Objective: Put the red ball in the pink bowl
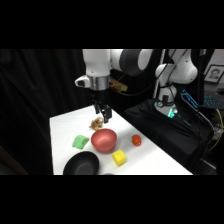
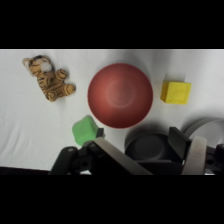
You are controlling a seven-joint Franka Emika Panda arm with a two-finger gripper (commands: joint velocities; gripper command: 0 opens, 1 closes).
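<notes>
The pincer (image 1: 103, 119) hangs empty, fingers parted, above the pink bowl (image 1: 104, 140); the red ball (image 1: 136, 140) rests on the surface (image 1: 62, 127) at the bowl's 3 o'clock

— The bowl (image 2: 120, 95): what finish?
— Smooth inside, a soft sheen at the middle; looks like plastic.
— The tiger (image 2: 49, 77) left of it?
— Plush cloth, fuzzy and striped.
— The cube (image 2: 176, 92) on the bowl's other side?
— Matt, flat faces.
— And the table (image 2: 30, 130)?
— Matt white, slightly creased, cloth-like.
— The ball (image 1: 136, 140)?
— Smooth as far as it shows; material unclear.
</notes>
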